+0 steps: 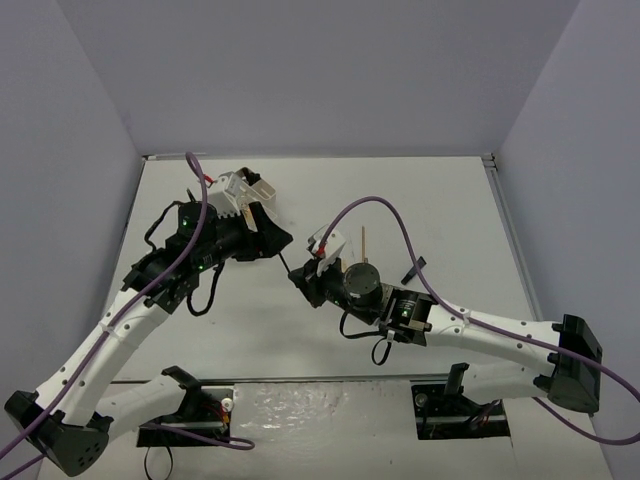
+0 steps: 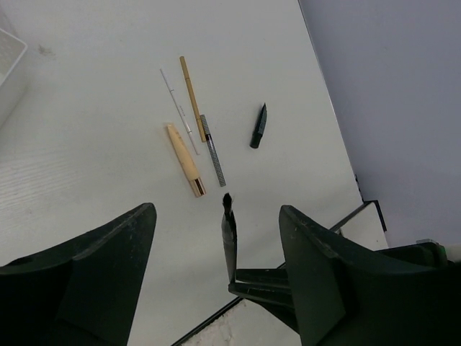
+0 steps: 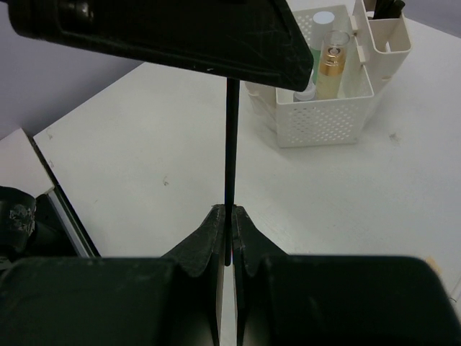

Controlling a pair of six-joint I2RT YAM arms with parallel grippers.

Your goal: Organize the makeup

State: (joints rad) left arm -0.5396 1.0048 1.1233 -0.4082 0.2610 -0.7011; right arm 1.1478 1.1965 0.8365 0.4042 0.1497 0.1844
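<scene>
Jaws first: the right gripper [image 3: 230, 213] is pinched tight on the bottom end of a thin black stick [image 3: 230, 144] and holds it straight up off the table [image 3: 144, 144]. The left gripper [image 2: 216, 213] is spread wide, with the stick's tip poking up into the gap. As far as I can tell neither left finger touches it.

Looks to me like a mid-air handoff, right to left, since the left arm sits nearer the box [image 3: 324, 119]. For the next move, the left needs to close squarely on the upper part of the stick before the right lets go. After that it's a short carry to one of the box's compartments.

The stick is really skinny, smooth and round, so I'd guess it could pivot or slip if it's grabbed off-centre.

The box is white plastic with perforated walls, and a shiny gold bottle [image 3: 331, 68] already stands upright in it.

Loose on the matte white table, well apart from the box:
- a chunky tan stick [image 2: 185, 150]
- a slim gold stick [image 2: 190, 94]
- a grey stick [image 2: 212, 151] with a ridged texture, lying just beside the tan one
- a stubby black cap [image 2: 258, 126] off to the side
</scene>
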